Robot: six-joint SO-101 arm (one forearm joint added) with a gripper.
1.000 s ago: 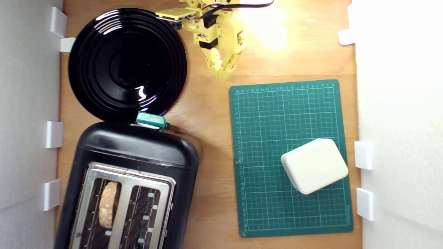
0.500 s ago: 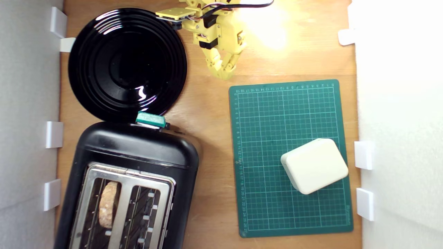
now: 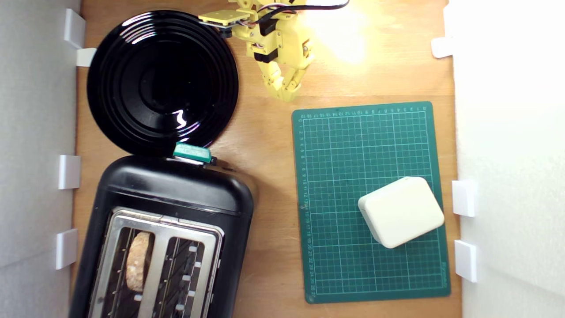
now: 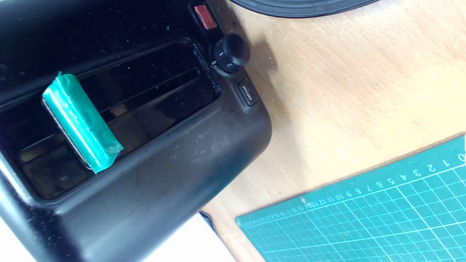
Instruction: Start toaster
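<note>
The glossy black toaster (image 3: 176,194) fills the lower part of the exterior view's left, its silver-framed slots facing up. A brown slice (image 3: 137,260) stands in one slot. Its teal lever (image 3: 192,152) sticks out of the end that faces the arm. My yellow gripper (image 3: 284,92) hangs at the top centre, fingers together and holding nothing, well away from the lever and to the exterior view's right of it. The wrist view shows the toaster's end panel (image 4: 153,174) close up, with the teal lever (image 4: 82,122) in its track, a round dial (image 4: 231,52) and a red button (image 4: 205,17). My fingers are out of the wrist view.
A round black ribbed plate (image 3: 163,81) lies just beyond the lever, beside the arm. A green cutting mat (image 3: 344,145) carries a cream box (image 3: 401,211) at the exterior view's right. White brackets (image 3: 69,171) line both side walls.
</note>
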